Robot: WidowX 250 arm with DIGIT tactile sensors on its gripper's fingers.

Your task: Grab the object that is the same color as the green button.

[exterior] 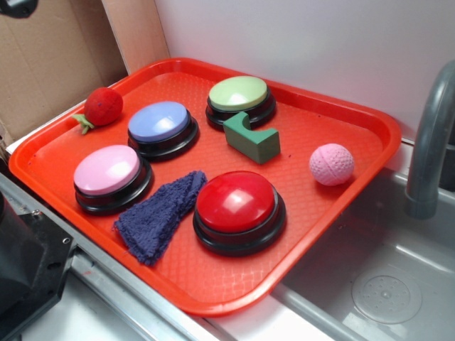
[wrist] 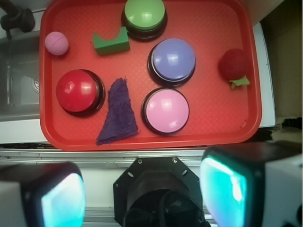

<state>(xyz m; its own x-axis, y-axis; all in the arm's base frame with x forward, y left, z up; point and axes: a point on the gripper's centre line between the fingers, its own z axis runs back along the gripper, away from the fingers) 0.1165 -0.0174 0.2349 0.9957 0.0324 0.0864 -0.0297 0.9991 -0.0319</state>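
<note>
Here's the gripper [wrist: 142,194], seen from the wrist camera, its two fingers [wrist: 61,198] spread wide and released, nothing between them, hanging back off the near edge of the red tray [wrist: 222,127]. Straight ahead of it, closest in, sits the pink button [wrist: 166,110], with a crumpled purple cloth [wrist: 119,113] just beside it. Next to the cloth, off to the same side, there's the red button [wrist: 78,91], touching or nearly touching the fabric. Beyond the pink one, the blue button [wrist: 173,60]. Now the target: the dark green block [wrist: 111,42], notch up, lies flat on the tray at the far side, well apart from the gripper, just beside the green button [wrist: 144,14], which sits at the tray's far rim. Out by the far corner, a pink ball [wrist: 56,42]. On the opposite side, a red plush strawberry [wrist: 234,65] near the rim. Past the tray, a grey sink [exterior: 384,284] with its faucet [exterior: 430,142].
</note>
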